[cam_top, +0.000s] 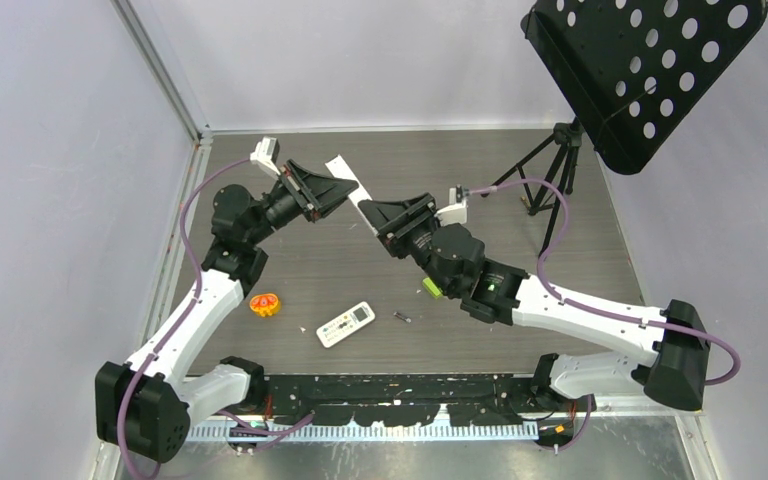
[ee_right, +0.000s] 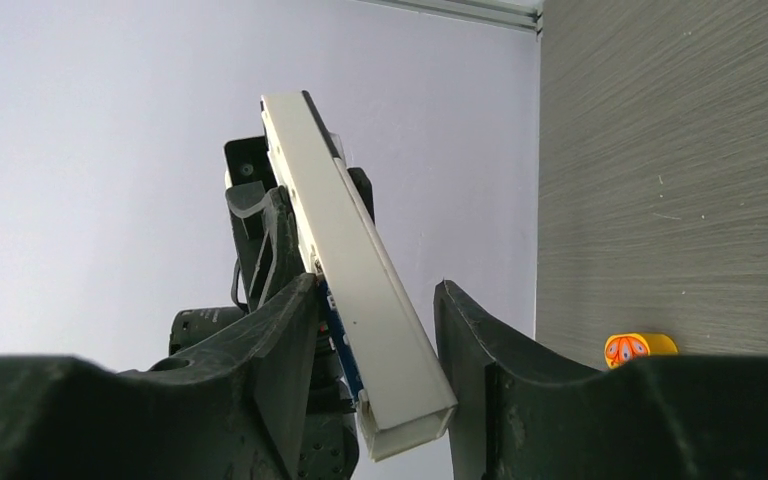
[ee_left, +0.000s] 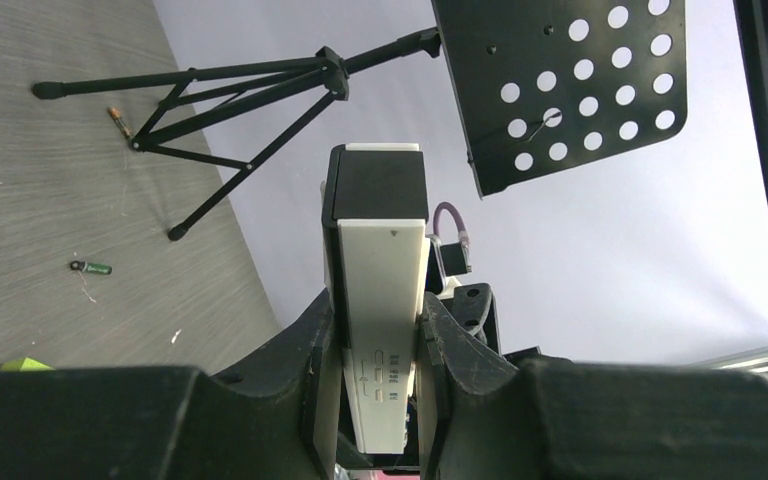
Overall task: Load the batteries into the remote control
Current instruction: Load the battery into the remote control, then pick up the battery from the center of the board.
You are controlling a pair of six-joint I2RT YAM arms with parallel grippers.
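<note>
The batteries are all down on the table [cam_top: 480, 150], none in a gripper. A dark one [cam_top: 401, 317] lies near the middle, just right of a second remote [cam_top: 345, 325], which lies flat with its buttons up. Another, orange-tipped [ee_left: 118, 121], sits far right beside a foot of the music stand's tripod [ee_left: 230, 95]. The white remote control [ee_left: 380, 270] I'm meant to load is up in the air between the arms, over the far half of the table. My left gripper [ee_left: 380, 320] is clamped on its long edges. My right gripper [ee_right: 375, 290] has its jaws apart, straddling the other end, with a visible gap at one finger, so it isn't gripping. The worry from here is that the remote sits tilted across the right jaws. If they close off-square, I'd expect them to twist it in the left grip or lever it out altogether. The tripod-side battery also looks awkward to reach without nudging the stand. The two remotes would be easy to mix up, too. On the held remote's back I can see a small triangle mark and a few lines of print (too fine for me to read). No brand is legible anywhere. An orange toy [cam_top: 265, 304] lies near left, and a bright green block [cam_top: 430, 288] shows by the right wrist.
</note>
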